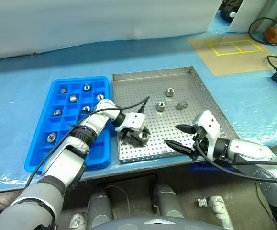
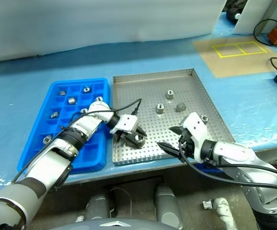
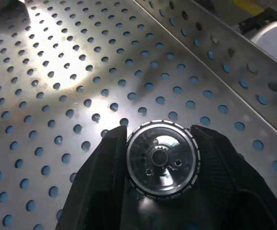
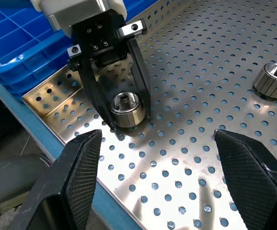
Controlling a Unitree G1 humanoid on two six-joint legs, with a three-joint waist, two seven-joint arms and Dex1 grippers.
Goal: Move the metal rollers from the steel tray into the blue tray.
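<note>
At the near edge of the steel tray (image 1: 128, 155), the left gripper (image 1: 137, 138) is clamping one metal roller (image 4: 127, 109) across its knurled rim, the two black fingers (image 3: 100, 182) pressing on opposite sides just above the perforated floor. The piece is looking dense, rigid and polished, so it is likely slippery; a squeeze across the ribbed circumference, as here, seems the surest hold. The left forearm is reaching in over the blue tray (image 1: 38, 153) with the wrist bent toward the robot's right and angling downward. Beside it, the right gripper (image 1: 179, 135) is hovering over the tray's near right part, its fingers spread wide and holding nothing. Farther back, three loose rollers (image 1: 170, 91) are lying mid-tray, while seven more are sitting in separate compartments of the blue tray.
</note>
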